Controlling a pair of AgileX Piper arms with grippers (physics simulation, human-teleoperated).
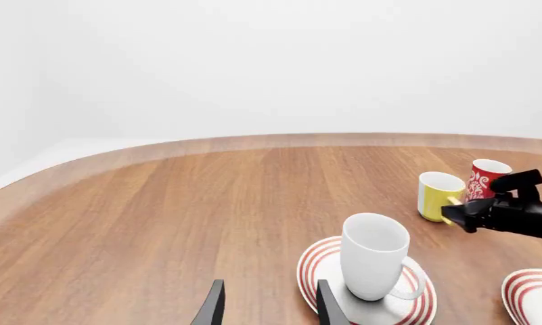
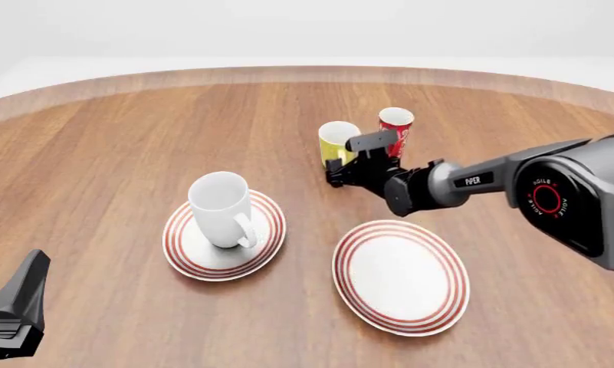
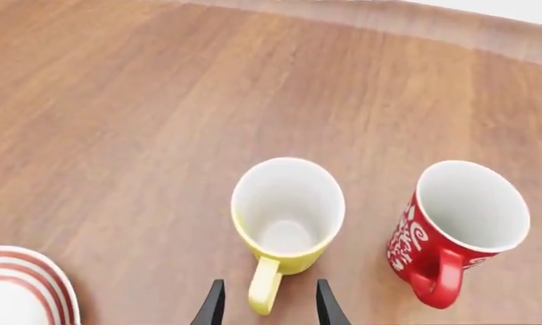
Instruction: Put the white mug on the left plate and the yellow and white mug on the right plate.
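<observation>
We had the right hand (image 3: 263, 306) open astride the small yellow, white-lined mug's (image 3: 287, 214) handle; closing squarely on it should prevent twisting. Left hand (image 1: 265, 305) open, idle.

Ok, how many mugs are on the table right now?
3. The white mug stands on the left plate; the yellow and white mug and the red mug stand side by side beyond the right plate.

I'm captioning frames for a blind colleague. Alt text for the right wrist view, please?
The open tool straddles the handle of a yellow mug standing upright on a wooden table. A red mug stands beside it; a plate rim shows at one corner.
</observation>
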